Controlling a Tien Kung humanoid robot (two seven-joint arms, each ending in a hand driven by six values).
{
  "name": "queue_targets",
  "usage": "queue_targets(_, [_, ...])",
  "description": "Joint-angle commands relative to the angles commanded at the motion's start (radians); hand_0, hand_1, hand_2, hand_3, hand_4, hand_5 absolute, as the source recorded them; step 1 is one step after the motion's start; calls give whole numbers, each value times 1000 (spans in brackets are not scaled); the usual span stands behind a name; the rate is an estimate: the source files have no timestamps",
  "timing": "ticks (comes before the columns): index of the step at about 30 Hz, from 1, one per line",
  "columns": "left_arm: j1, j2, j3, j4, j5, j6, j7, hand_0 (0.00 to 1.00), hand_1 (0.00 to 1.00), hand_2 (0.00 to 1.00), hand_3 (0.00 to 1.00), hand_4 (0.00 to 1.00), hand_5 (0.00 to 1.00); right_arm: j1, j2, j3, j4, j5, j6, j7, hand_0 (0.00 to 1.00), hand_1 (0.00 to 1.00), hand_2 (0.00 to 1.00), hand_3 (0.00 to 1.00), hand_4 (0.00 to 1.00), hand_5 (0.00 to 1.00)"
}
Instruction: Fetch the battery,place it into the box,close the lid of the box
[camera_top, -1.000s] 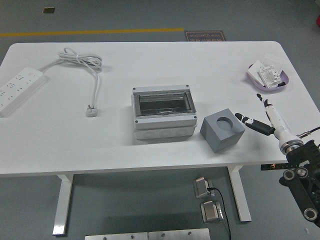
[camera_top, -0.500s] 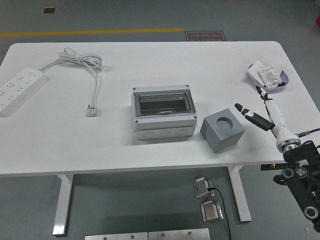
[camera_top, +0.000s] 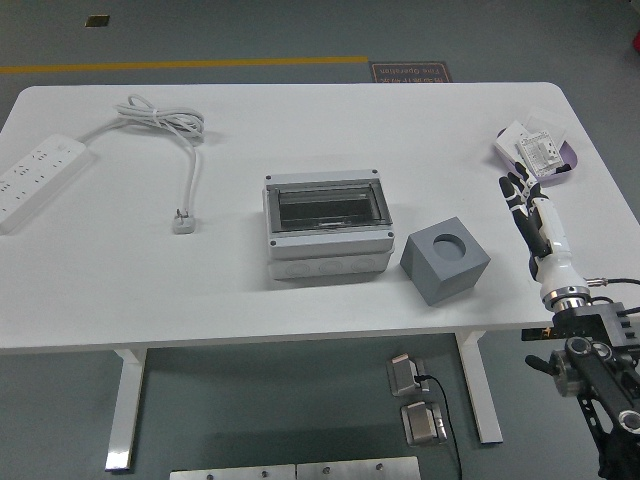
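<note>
A grey junction box (camera_top: 327, 228) stands at the table's middle, its smoky see-through lid (camera_top: 326, 207) lying flat on top. At the far right a shallow purple tray (camera_top: 565, 172) holds white printed items (camera_top: 536, 148); I cannot tell whether one of them is the battery. My right hand (camera_top: 518, 192) reaches in from the lower right, white forearm below and fingers stretched out straight toward the tray. It is open and holds nothing, its fingertips just short of the tray's near rim. The left arm is out of view.
A grey cube (camera_top: 446, 259) with a round hole in its top sits right of the box, left of my hand. A white power strip (camera_top: 35, 178) and its coiled cable with plug (camera_top: 184, 222) lie at the far left.
My right hand has risen and turned, so the thumb that stuck out to the left now lies in line with the other fingers. Nothing else moved.
</note>
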Motion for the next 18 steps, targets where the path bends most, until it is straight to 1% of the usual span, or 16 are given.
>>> queue_targets(2, [0,0,-1,0,2,0,0,657,645,615,643,691,260,-1,1,-9,2,74,23,12,998,895,906,998,998,964])
queue_targets(3, [0,0,-2,0,2,-1,0,657,646,615,643,690,261,-1,1,-12,2,103,30,15,971,810,816,879,998,998])
queue_targets(8, [-1,1,-4,0,5,-1,-2,657,646,615,643,690,261,-2,-2,-30,1,236,48,16,971,810,816,879,998,998])
queue_targets(9, [-1,2,-4,0,6,-1,-1,657,645,614,644,690,261,-3,-3,-33,2,255,50,15,867,770,805,855,998,998])
queue_targets(10, [-1,2,-4,0,6,-1,-1,657,645,614,644,690,261,-3,-5,-38,3,281,51,13,867,770,805,855,998,998])
queue_targets(14, [0,2,-5,0,7,-2,-1,657,645,614,644,690,261,-6,-5,-52,7,302,54,8,867,770,805,855,998,998])
queue_targets(15, [0,2,-5,0,8,-2,-1,657,645,614,643,691,261,-6,-5,-56,8,302,55,6,806,752,790,848,998,998])
queue_targets(18, [-1,3,-6,0,8,-2,-1,657,645,614,643,691,261,-7,-2,-70,11,297,58,0,806,752,790,848,998,998])
